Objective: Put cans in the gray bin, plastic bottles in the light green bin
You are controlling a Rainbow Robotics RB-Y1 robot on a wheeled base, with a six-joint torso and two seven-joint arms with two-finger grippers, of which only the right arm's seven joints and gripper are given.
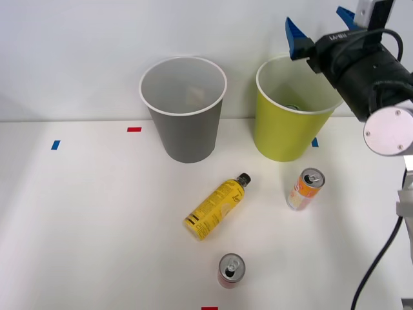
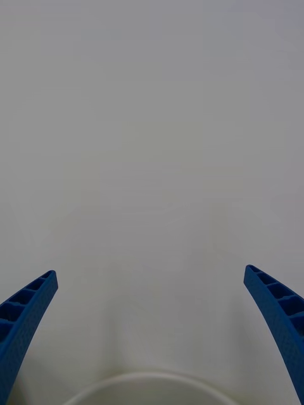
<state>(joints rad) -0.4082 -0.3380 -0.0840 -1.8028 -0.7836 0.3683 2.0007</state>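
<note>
The right gripper [image 1: 321, 26] hangs above the far rim of the light green bin [image 1: 284, 139], its blue fingers [image 2: 25, 316] spread wide and empty. From there, dropping toward the table could clip that rim and tip the bin. Below and nearer: 1 yellow-labelled bottle [image 1: 215, 208] lying down, 1 orange-and-white can [image 1: 305, 189] and 1 red can [image 1: 230, 270], both upright. Something dark sits inside the green bin. 2 bins in all; the gray bin [image 1: 185, 129] stands to the gripper's left.
</note>
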